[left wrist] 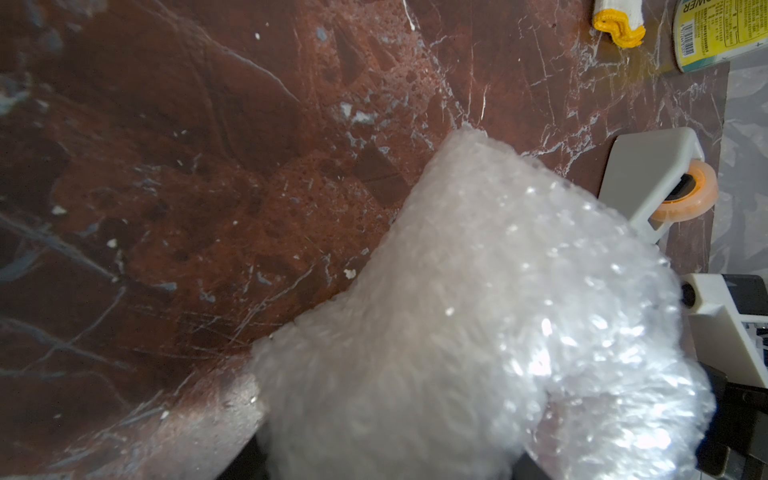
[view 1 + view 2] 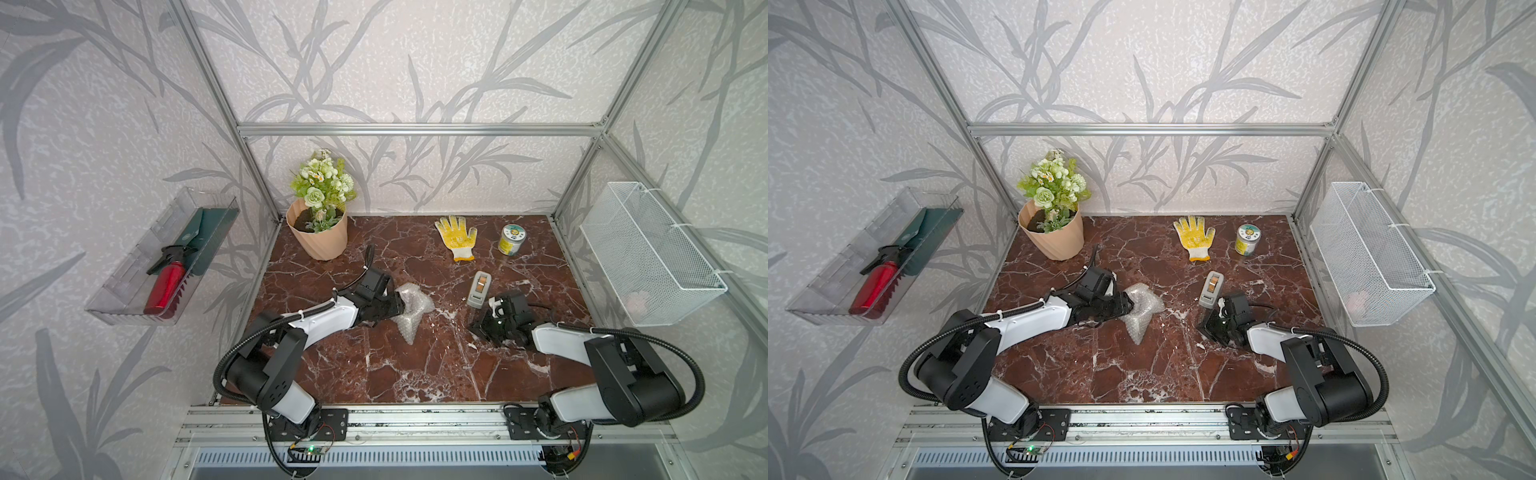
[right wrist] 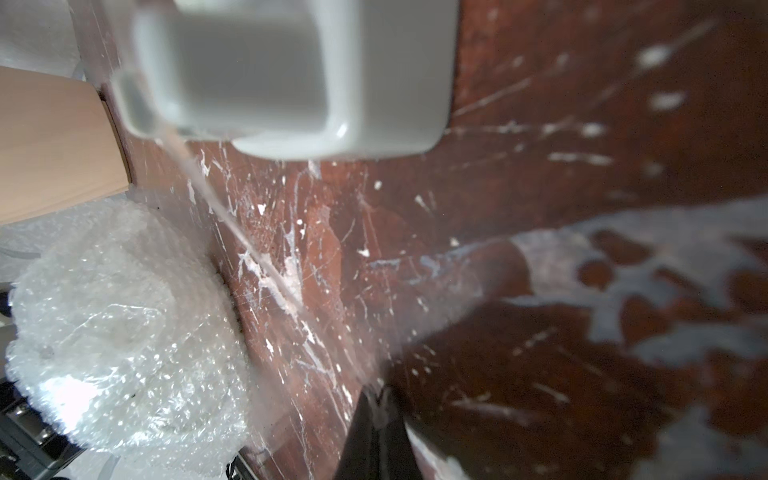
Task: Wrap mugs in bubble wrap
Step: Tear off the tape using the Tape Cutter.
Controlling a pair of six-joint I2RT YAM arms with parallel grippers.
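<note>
Bubble wrap (image 2: 413, 309) lies bunched into a bundle near the tape dispenser (image 2: 479, 288), not touching it. No mug is visible; it is judged to be inside the bundle. Left gripper (image 2: 1128, 309): jaws partly spread, clamped on the bundle. Right gripper (image 3: 380, 401): jaws closed, pinching a clear tape strip (image 3: 249, 253) that runs from the dispenser. Handling: the outer film is soft, light and slick; the contents are judged rigid, heavier and breakable. Hold across the firm core, not the loose tail
</note>
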